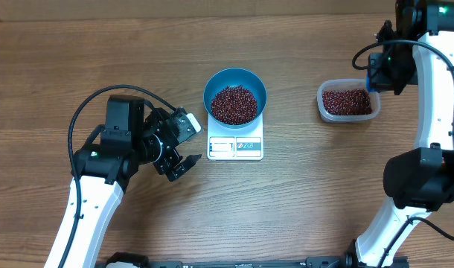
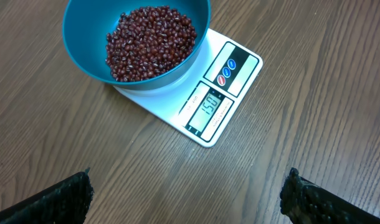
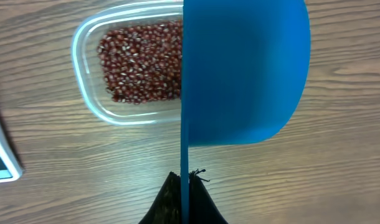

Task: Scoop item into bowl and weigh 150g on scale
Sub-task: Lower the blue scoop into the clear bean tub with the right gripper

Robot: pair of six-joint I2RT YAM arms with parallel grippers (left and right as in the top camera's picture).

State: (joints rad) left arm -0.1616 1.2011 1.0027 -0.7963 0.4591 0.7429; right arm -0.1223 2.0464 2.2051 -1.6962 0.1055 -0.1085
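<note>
resting on the scale [image 2: 224, 93], the bowl [image 2: 84, 43] holds dark beans [image 2: 149, 40].

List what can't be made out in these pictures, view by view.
- Right wrist: the scoop covers the right part of the tub and some of its beans. Whether the scoop holds anything cannot be seen.
- Right wrist: the scale is cut off by the left edge.
- Right wrist: the right gripper, shut on the scoop, is cut off by the bottom edge.
- Overhead: the display is too small to read.
</note>
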